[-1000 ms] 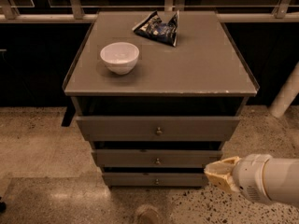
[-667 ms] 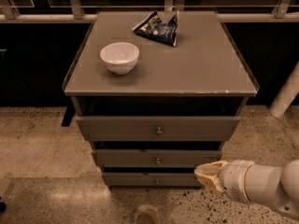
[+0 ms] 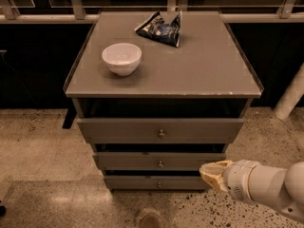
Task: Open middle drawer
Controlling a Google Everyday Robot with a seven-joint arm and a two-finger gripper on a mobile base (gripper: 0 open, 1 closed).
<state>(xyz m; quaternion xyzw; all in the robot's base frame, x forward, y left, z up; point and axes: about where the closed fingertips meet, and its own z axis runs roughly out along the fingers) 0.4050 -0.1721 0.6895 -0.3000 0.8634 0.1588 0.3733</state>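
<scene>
The grey cabinet has three stacked drawers. The middle drawer [image 3: 142, 161] is a mid-sized grey front with a small round metal knob [image 3: 160, 164] at its centre, and it sits pushed in. My gripper [image 3: 211, 173], with a yellowish tip on a white arm [image 3: 266, 186], comes in from the lower right. Its tip is at the right end of the middle drawer front, level with the gap between the middle and bottom drawers and well to the right of the knob.
The widest top drawer [image 3: 118, 129] and slim bottom drawer [image 3: 133, 182] each have a knob. A white bowl [image 3: 121, 58] and a dark snack bag [image 3: 160, 28] sit on the cabinet top [image 3: 199, 70]. Speckled floor lies around it, with a white post [image 3: 290, 96] at the right.
My gripper and arm have moved slightly down at the right end of the middle drawer front. The drawers, bowl and bag have not moved.
</scene>
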